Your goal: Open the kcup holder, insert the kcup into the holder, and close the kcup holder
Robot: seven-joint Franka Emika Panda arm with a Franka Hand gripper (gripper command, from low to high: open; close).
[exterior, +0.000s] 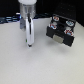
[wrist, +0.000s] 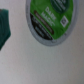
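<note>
The kcup (wrist: 50, 19) fills much of the wrist view, showing a round green top with white print and a pale rim, lying on the white table very close to the camera. It does not show in the exterior view. My gripper (exterior: 30, 44) points straight down with its tips at the table, to the exterior view's left of the kcup holder (exterior: 61, 29). The holder is a black boxy unit, and light round shapes show on its upper side. The fingers look close together, but blur hides whether they grip anything.
The white table (exterior: 45, 65) spreads out in front of the gripper and holder. Dark clutter lines the back edge (exterior: 10, 20). A blurred dark teal shape (wrist: 5, 27) sits at the wrist view's edge.
</note>
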